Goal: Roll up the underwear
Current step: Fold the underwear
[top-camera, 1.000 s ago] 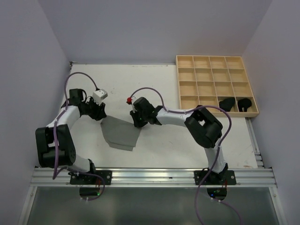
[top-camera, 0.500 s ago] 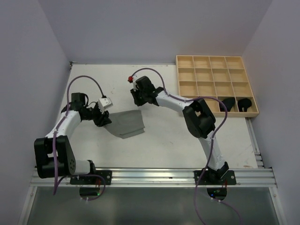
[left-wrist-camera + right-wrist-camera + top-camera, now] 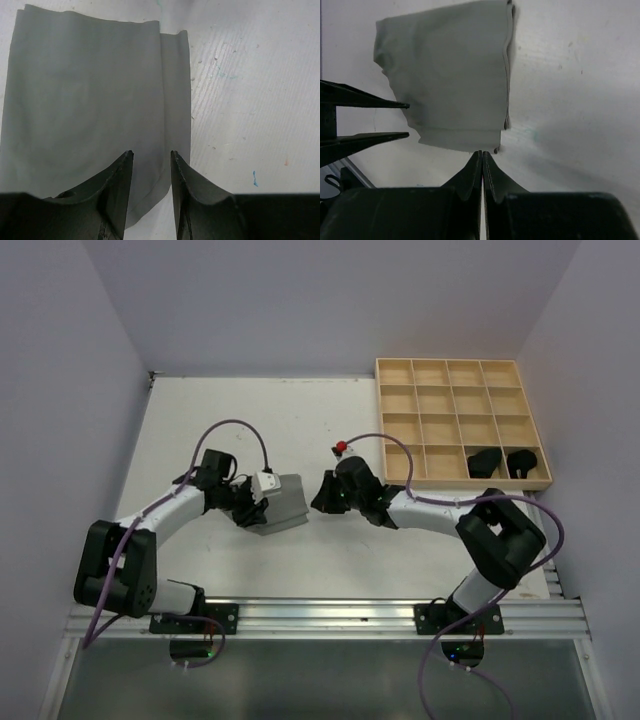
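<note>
A plain grey underwear [image 3: 288,502] lies folded flat on the white table, also seen in the left wrist view [image 3: 85,95] and the right wrist view [image 3: 455,75]. My left gripper [image 3: 262,508] is at its left edge; its jaws [image 3: 150,156] stand open over the cloth's near edge, and the cloth shows between them. My right gripper [image 3: 322,495] is just right of the cloth, with its jaws [image 3: 481,154] shut and empty, their tips close to the cloth's edge. Two black underwear [image 3: 485,460] [image 3: 520,462] sit in the tray.
The wooden grid tray [image 3: 450,400] stands at the back right, with the black pieces in its two nearest right cells. The left gripper's fingers [image 3: 380,104] show at the left of the right wrist view. Walls close in the table on the left, back and right.
The left arm slid right over the grey cloth. The right arm swung from the far middle down to the cloth's right side, and its jaws shut.
</note>
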